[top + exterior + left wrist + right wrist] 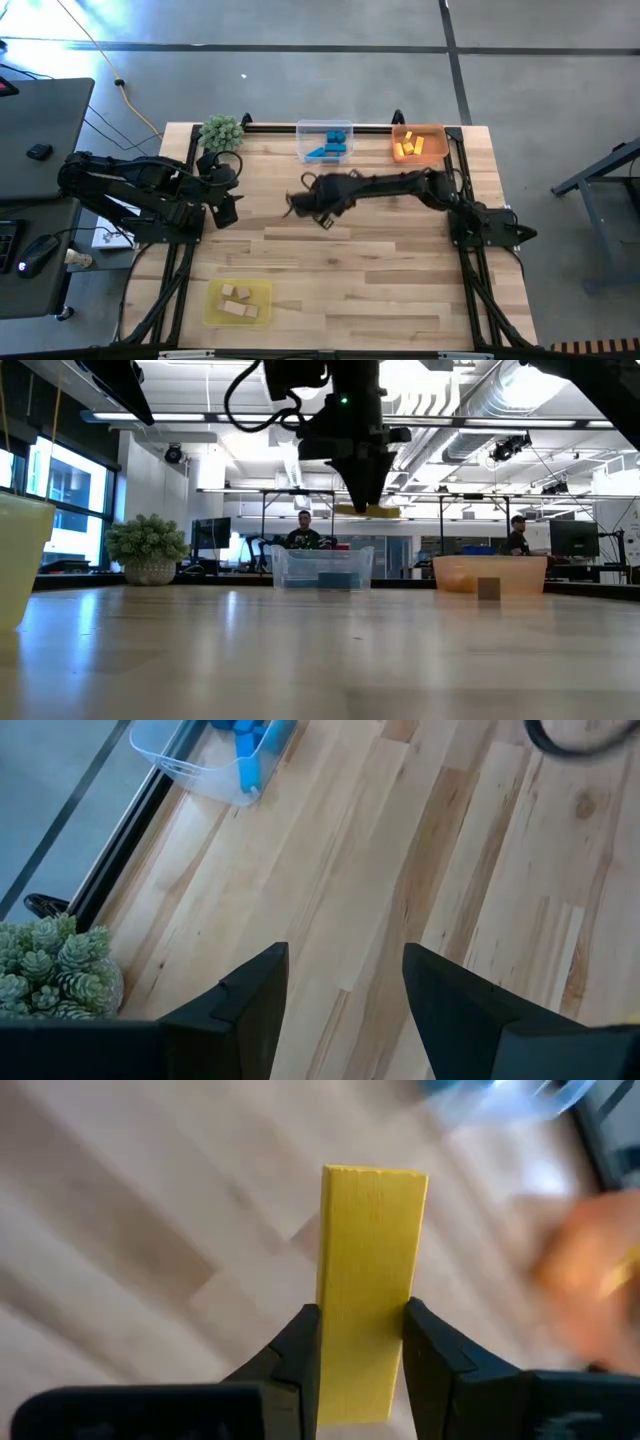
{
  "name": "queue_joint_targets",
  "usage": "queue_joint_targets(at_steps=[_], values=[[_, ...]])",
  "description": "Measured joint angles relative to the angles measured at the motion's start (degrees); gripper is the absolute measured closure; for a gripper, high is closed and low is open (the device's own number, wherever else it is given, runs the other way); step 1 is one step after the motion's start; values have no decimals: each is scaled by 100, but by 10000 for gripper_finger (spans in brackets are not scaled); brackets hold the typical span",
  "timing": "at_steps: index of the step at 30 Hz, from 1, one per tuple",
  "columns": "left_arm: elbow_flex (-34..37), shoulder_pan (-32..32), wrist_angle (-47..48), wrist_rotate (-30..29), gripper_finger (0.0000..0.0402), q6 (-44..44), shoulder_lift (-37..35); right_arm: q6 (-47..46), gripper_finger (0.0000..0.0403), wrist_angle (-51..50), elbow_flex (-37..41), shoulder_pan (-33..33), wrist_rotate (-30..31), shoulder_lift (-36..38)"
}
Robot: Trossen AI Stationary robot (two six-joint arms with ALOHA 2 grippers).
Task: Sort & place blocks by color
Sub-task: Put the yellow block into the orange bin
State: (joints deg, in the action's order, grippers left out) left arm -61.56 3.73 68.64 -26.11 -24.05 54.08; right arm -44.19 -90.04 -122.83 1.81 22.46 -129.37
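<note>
Block, flat yellow bar, faint wood grain, pinched by right gripper fingers

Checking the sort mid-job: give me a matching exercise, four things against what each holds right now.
Things:
1. clear tray
2. orange tray
3. yellow tray
4. right claw

Holds:
a. plain wood blocks
b. one yellow bar, carried above the table
c. blue blocks
d. yellow blocks

Pairs: 1-c, 2-d, 3-a, 4-b
</note>
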Motion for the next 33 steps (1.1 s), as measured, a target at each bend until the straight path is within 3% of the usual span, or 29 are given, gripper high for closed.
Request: queue_joint_targets(at_steps=[15,24,33], values=[[0,0,2,-90,213,-564,0,1902,322,2,0,-1484,1145,882],[0,-201,-80,-413,213,-731,0,2401,322,15,25,-2123,1224,1158],[0,-820,-258,-417,213,-593,0,2519,322,170,1237,-2829,1408,1769]])
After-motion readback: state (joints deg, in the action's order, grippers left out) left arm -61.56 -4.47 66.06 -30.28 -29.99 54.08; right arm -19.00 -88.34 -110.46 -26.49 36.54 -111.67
